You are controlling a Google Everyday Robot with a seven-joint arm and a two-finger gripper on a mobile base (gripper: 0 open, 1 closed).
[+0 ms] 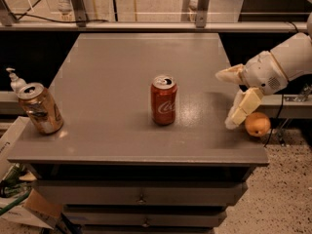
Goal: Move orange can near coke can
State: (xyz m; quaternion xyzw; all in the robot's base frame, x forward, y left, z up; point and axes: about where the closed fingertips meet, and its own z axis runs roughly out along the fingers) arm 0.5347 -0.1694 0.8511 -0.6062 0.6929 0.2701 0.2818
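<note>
**Camera view: a cream two-finger hand (223, 100) is being held wide open and empty over the right front corner of the grey flat-topped surface (122, 72).**

The small, round, matte-skinned fruit is being carried by that corner of the surface. It is lying just beside the outer side of the lower finger, not between the fingers, so a grasp is judged not yet made. The red aluminium coke can (164, 100) with white script is being seen upright mid-surface, well apart from the fruit, as the target. Being counted: one orange fruit, one coke can, one dented orange-gold metal can (40, 108) at the left edge, one white pump bottle (14, 79) beside it, one hand.
</note>
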